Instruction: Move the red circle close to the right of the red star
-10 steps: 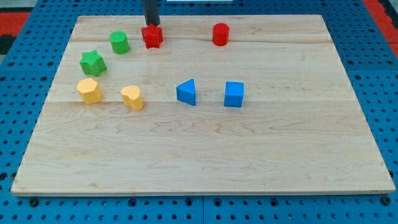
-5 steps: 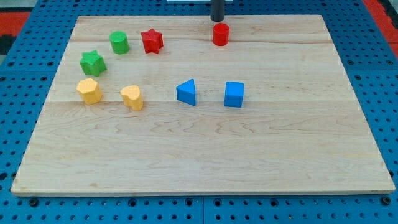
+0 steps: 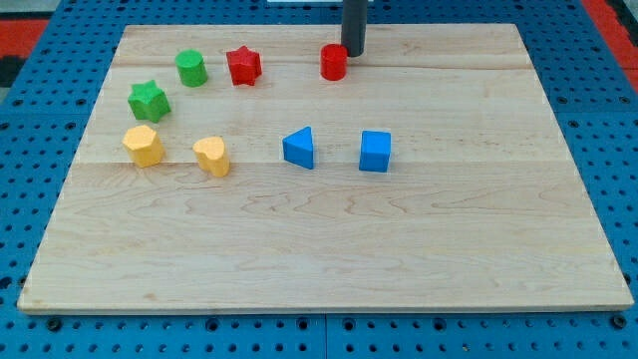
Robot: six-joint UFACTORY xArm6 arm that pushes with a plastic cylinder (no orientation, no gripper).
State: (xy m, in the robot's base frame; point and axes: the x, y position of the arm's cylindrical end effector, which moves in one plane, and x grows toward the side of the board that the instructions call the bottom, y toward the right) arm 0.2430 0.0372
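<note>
The near stretch of the wooden board at the view's bottom lies well away from the tip. Next up the view is the middle row: the blue cube sits below the tip and slightly toward the view's right, and the blue triangular block sits below the tip and toward the view's left, the two apart from each other. Further to the tip's left on the same row stand the yellow heart-shaped block and, beyond it, the yellow hexagonal block. Higher up, the green star lies far to the tip's left and a little below it. In the far row, the green cylinder stands far left of the tip, with the red star just beside it on the side nearer the tip. The red circle stands immediately left of the tip, touching it or all but touching; contact cannot be settled from this view. A clear gap separates the red circle from the red star, the circle lying to the star's right. The tip is at the far edge of the board; as a bare rod, it grasps nothing and only bears sideways against the circle's right flank.
</note>
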